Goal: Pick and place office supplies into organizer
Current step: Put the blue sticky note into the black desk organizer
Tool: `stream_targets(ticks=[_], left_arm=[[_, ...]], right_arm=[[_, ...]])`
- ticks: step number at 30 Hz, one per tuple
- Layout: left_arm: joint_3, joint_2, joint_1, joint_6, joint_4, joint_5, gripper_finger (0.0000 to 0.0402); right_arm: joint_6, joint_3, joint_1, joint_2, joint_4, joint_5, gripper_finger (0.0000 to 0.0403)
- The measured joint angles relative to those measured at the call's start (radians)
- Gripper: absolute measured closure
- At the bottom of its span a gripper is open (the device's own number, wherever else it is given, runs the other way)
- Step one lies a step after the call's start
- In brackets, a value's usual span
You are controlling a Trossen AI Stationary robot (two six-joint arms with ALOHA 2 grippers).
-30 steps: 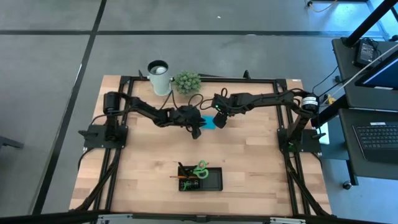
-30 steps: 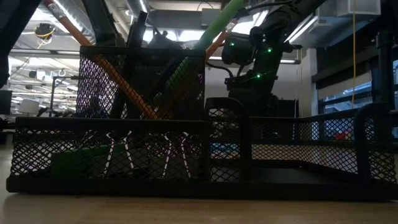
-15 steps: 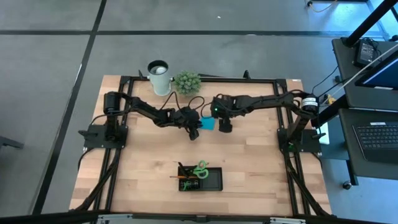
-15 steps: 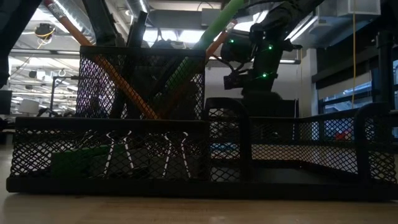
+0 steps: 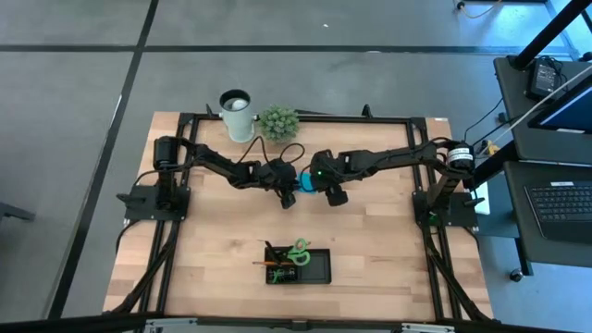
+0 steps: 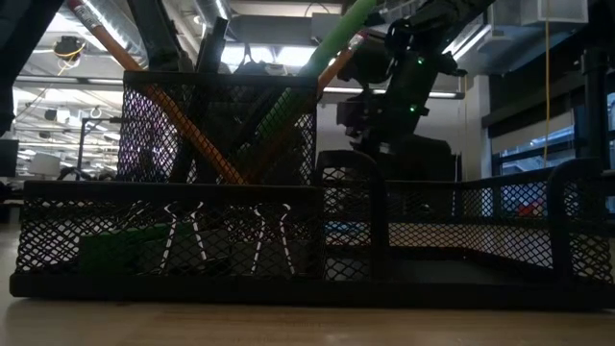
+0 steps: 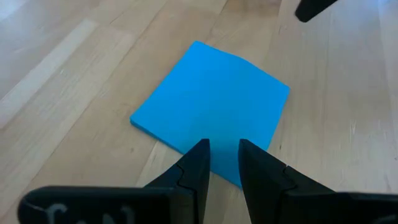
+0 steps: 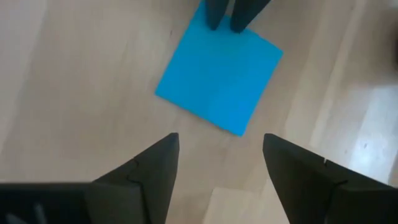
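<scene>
Jaws on the left gripper (image 7: 222, 154) stand slightly parted, tips at the near edge of the blue sticky-note pad (image 7: 211, 109), nothing pinched. Right gripper (image 8: 217, 158) has jaws spread wide, hovering just off the opposite side of the same pad, also empty. Pad lies flat on the wooden table (image 5: 388, 231) mid-table, between the two grippers. Organizer (image 5: 298, 265) sits near the front edge, well apart, already holding green-handled scissors (image 5: 298, 250) and orange pencils (image 6: 197, 135).
</scene>
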Motion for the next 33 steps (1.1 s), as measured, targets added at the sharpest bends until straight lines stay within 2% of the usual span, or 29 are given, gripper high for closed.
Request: stream_targets(ticks=[4, 9, 14, 26, 33], left_arm=[[0.000, 0.000, 0.000, 0.000, -0.001, 0.000, 0.0323], [0.000, 0.000, 0.000, 0.000, -0.003, 0.000, 0.0323], [-0.001, 0.000, 0.000, -0.006, 0.003, -0.002, 0.0323], [-0.003, -0.001, 0.009, -0.019, 0.027, -0.004, 0.0323], [-0.003, -0.002, 0.014, -0.020, 0.023, -0.004, 0.0323]], right_arm=[[-0.039, -0.058, -0.001, 0.000, 0.050, 0.005, 0.0167], [-0.026, -0.184, -0.001, 0.001, 0.221, 0.036, 0.0167], [-0.024, -0.255, 0.001, -0.003, 0.377, 0.079, 0.0167], [-0.033, -0.289, -0.001, 0.002, 0.514, 0.084, 0.0167], [-0.105, -0.287, 0.000, 0.043, 0.571, 0.087, 0.0167]])
